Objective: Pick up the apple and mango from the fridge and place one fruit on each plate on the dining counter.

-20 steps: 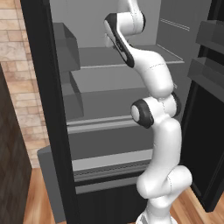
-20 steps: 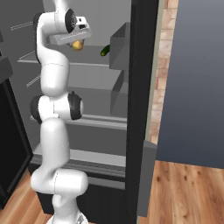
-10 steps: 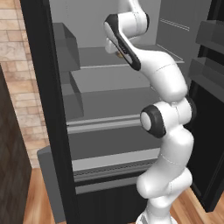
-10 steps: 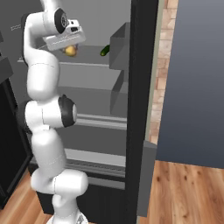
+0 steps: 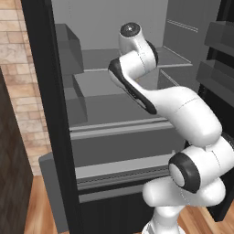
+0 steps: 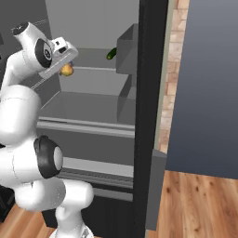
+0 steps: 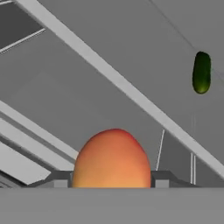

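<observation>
Right base view: the fridge point(image 6: 148, 116) is standing open, black outside and plain grey inside, with grey shelves point(image 6: 83, 109) stepping down its interior and boxy door bins point(image 6: 126, 49) hanging beside them. The white arm point(image 6: 21, 121) is rising at the left and bending toward the upper shelf, where the gripper point(image 6: 66, 69) is clamping an orange-yellow mango point(image 6: 67, 70) clear of the shelf surface. Farther back on the same upper shelf a dark green cucumber point(image 6: 111, 54) is lying near the door bin. Hand view: the mango point(image 7: 112, 159) is sitting between the two finger tips, its sides meeting them, while the cucumber point(image 7: 201, 72) is showing well apart at upper right. Left base view: the arm point(image 5: 178, 119) is covering the shelves point(image 5: 114, 107) of the fridge point(image 5: 45, 114).
</observation>
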Robot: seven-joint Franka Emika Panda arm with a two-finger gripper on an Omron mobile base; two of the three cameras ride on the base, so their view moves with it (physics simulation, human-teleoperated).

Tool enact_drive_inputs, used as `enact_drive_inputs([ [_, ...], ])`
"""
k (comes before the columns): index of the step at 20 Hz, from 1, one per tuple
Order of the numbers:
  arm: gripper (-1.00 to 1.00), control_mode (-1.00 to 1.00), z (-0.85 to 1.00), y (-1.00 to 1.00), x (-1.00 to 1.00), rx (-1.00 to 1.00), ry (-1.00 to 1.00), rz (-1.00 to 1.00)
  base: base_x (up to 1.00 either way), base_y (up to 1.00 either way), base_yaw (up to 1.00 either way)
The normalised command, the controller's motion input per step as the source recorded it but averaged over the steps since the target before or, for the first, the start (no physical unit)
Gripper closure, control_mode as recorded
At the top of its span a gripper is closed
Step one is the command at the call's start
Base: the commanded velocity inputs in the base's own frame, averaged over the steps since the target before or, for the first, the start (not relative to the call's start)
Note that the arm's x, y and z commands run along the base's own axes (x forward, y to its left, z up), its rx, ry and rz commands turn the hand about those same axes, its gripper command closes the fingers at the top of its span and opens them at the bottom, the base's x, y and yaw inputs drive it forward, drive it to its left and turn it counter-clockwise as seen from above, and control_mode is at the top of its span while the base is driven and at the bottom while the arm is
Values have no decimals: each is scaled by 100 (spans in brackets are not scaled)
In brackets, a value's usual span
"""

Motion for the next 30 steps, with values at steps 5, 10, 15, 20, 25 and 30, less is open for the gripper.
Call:
enact_drive_inputs([
  [5,100,-100,4,0,-100,0,-10,3,0,0,0],
  [10,100,-100,0,0,-100,2,0,0,0,0,0],
  [15,100,-100,0,0,-100,1,0,0,0,0,0],
  [20,100,-100,5,0,-100,5,1,0,0,0,0],
  [25,100,-100,10,0,-100,15,9,0,0,0,0],
  [30,100,100,0,0,0,0,0,0,-100,4,0],
])
